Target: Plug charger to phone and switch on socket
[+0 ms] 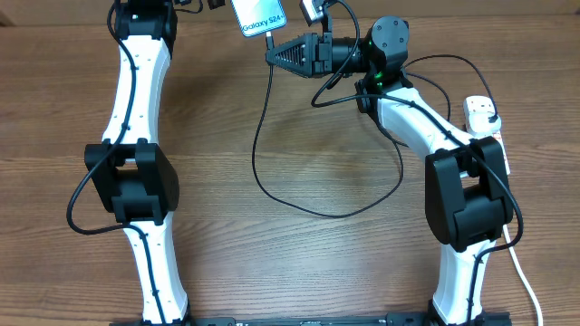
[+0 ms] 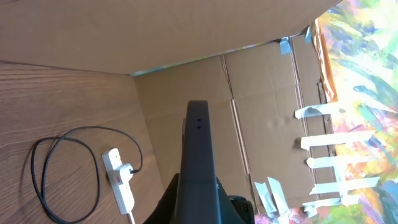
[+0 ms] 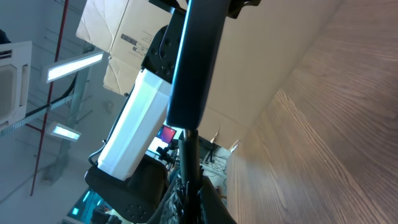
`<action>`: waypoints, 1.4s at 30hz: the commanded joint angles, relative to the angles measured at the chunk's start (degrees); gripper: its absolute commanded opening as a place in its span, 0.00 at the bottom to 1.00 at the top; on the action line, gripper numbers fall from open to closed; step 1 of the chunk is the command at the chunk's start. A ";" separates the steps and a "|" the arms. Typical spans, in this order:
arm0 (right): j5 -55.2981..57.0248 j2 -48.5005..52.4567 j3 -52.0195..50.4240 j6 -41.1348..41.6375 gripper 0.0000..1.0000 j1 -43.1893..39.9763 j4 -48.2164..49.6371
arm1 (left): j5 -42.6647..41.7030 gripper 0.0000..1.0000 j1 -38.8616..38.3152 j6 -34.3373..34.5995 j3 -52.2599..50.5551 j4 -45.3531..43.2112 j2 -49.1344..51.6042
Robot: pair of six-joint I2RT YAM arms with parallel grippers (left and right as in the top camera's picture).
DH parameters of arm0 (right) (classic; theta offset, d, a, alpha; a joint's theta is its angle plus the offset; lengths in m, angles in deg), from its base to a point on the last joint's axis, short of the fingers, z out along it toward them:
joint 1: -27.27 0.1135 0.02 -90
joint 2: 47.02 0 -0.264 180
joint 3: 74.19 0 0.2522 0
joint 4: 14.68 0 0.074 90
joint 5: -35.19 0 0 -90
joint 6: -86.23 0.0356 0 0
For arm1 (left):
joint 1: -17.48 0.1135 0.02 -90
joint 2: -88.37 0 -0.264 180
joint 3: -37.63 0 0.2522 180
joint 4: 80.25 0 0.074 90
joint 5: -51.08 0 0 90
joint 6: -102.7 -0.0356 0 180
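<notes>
Overhead, left-wrist and right-wrist views of one moment. The phone (image 1: 256,16) is held off the tabletop (image 1: 317,272) at the far edge, its light blue screen marked "Galaxy S24" facing the overhead camera. In the left-wrist view the phone (image 2: 198,149) appears edge-on as a dark slab rising from the left claw (image 2: 199,208), which is clamped on it. The right claw (image 1: 272,54) points toward the phone's lower end. In the right-wrist view this claw (image 3: 186,180) is closed on the thin tip end of the charger (image 3: 186,149), which meets the end of the phone (image 3: 196,56); whether the connector is fully seated cannot be told. From there the charger (image 1: 258,163) hangs down, then lies in a wide loop on the tabletop and runs to the socket (image 1: 483,116), a white strip lying at the right side beside the right arm. The left-wrist view shows the same socket (image 2: 119,177) with the cable (image 2: 87,129) coiled beside it. The switch position is too small to read.
</notes>
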 commanded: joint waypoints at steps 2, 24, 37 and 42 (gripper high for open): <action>0.07 -0.39 0.37 -0.17 0.04 0.00 0.33 | -1.38 0.04 0.31 -0.31 0.42 -0.61 -0.59; 0.07 -0.39 0.37 -0.17 0.04 0.00 0.33 | -1.55 0.04 -0.11 -2.43 0.42 -0.55 -0.59; 0.07 -0.39 0.37 -0.17 0.04 0.00 0.33 | 0.63 0.04 -0.20 -2.25 0.39 -0.13 -0.57; 0.09 -0.39 0.37 -0.17 0.04 0.00 0.33 | 0.61 0.04 -0.79 -3.54 0.39 -0.13 -0.57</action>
